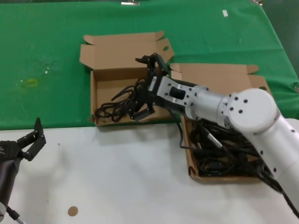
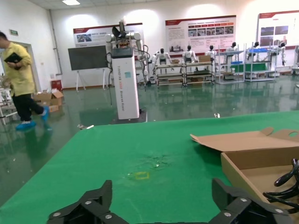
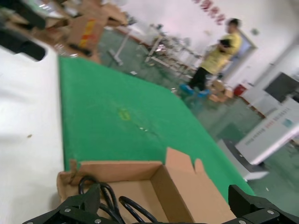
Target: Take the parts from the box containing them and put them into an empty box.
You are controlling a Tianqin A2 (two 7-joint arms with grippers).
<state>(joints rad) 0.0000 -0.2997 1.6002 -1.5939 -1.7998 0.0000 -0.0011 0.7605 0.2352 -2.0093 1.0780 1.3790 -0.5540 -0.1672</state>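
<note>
Two cardboard boxes sit before us. In the left box (image 1: 100,88), with both lid flaps splayed outward, lies one coiled black cord (image 1: 117,107). The right box (image 1: 219,74) holds a tangle of more cords (image 1: 219,156). Our right gripper (image 1: 148,86) reaches over the left box, its fingers spread wide above the cord and holding nothing. Our left gripper (image 1: 33,140) waits over the white table (image 1: 121,177) near its left edge, fingers likewise parted and empty.
</note>
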